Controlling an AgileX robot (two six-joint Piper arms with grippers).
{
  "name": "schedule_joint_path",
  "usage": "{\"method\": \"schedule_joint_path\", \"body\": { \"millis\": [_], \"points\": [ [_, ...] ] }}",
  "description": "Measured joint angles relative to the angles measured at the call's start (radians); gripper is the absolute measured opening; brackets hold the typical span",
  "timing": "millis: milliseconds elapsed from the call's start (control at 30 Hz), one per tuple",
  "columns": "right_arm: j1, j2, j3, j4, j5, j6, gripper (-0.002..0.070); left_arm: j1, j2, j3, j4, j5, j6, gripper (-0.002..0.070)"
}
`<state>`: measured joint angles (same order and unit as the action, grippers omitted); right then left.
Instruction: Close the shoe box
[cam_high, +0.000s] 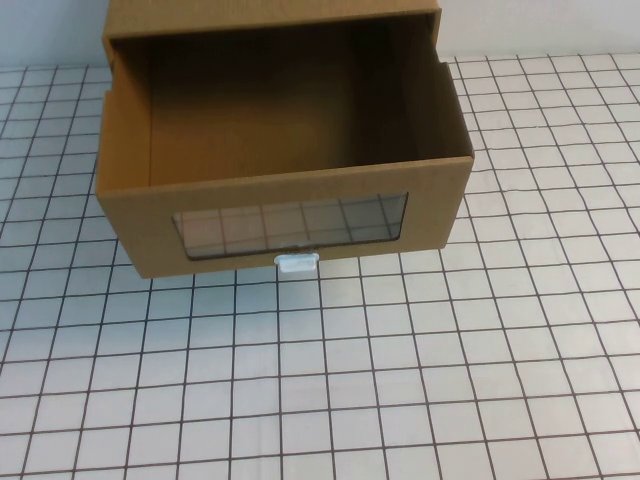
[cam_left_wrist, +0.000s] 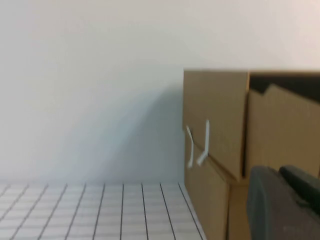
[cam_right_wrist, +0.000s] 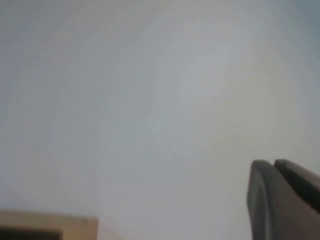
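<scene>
While the shoe box (cam_high: 285, 180) sits pulled open, left gripper (cam_left_wrist: 285, 205) beside it and right gripper (cam_right_wrist: 282, 200) show jaws pressed together, empty.

Even, diffuse light is falling across the gridded table (cam_high: 420, 380), leaving no glare. The open shoe box (cam_high: 285, 215) is holding deep shade along its far inner wall and casting a narrow shadow at its near base. Both wrist views are appearing soft; the left gripper (cam_left_wrist: 285, 202) and right gripper (cam_right_wrist: 282, 200) are showing as dark, unfocused shapes against a pale wall (cam_left_wrist: 90, 75).
</scene>
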<state>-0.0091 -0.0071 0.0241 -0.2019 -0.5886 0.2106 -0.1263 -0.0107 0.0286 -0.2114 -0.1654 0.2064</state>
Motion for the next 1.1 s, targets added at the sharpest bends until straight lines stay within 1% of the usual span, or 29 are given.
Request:
{"method": "schedule_joint_path", "body": {
  "millis": [100, 200, 267, 367, 467, 533, 567, 633, 733, 867, 933, 1100],
  "points": [
    [0.000, -0.002, 0.000, -0.001, -0.120, 0.000, -0.0013, 0.000, 0.000, 0.000, -0.004, -0.034, -0.001, -0.0004],
    [0.000, -0.006, 0.000, 0.012, -0.201, 0.000, -0.0013, 0.000, 0.000, 0.000, -0.006, -0.061, -0.007, -0.0004],
    [0.000, -0.008, 0.000, 0.025, -0.256, 0.000, -0.0014, 0.000, 0.000, 0.000, -0.006, -0.112, -0.050, -0.0004],
    [0.000, -0.008, 0.000, 0.047, -0.369, 0.000, -0.0014, 0.000, 0.000, 0.000, -0.006, -0.257, -0.206, -0.0004],
    [0.000, -0.008, -0.003, 0.090, -0.481, 0.000, -0.0013, 0.000, 0.000, 0.000, -0.010, -0.488, -0.354, -0.0004],
    [0.000, -0.008, -0.038, 0.126, -0.493, 0.003, -0.0013, 0.000, -0.002, -0.002, -0.014, -0.653, -0.392, -0.0004],
    [0.000, -0.008, -0.064, 0.140, -0.483, 0.003, -0.0013, 0.000, -0.002, -0.010, -0.014, -0.706, -0.400, -0.0004],
    [0.000, -0.008, -0.156, 0.169, -0.430, 0.003, -0.0013, 0.000, -0.004, -0.061, -0.018, -0.741, -0.410, -0.0004],
    [0.000, -0.008, -0.323, 0.209, -0.285, 0.003, -0.0014, 0.000, -0.004, -0.193, -0.018, -0.674, -0.399, -0.0004],
    [0.000, 0.001, -0.566, 0.299, -0.072, 0.003, -0.0013, 0.000, 0.007, -0.418, -0.018, -0.482, -0.304, -0.0004],
    [0.000, 0.039, -0.675, 0.356, 0.011, 0.003, -0.0013, 0.000, 0.054, -0.532, -0.018, -0.398, -0.249, -0.0004],
    [0.000, 0.179, -0.832, 0.398, 0.185, 0.003, -0.0014, 0.000, 0.246, -0.750, -0.016, -0.167, -0.206, -0.0004]
  ]
}}
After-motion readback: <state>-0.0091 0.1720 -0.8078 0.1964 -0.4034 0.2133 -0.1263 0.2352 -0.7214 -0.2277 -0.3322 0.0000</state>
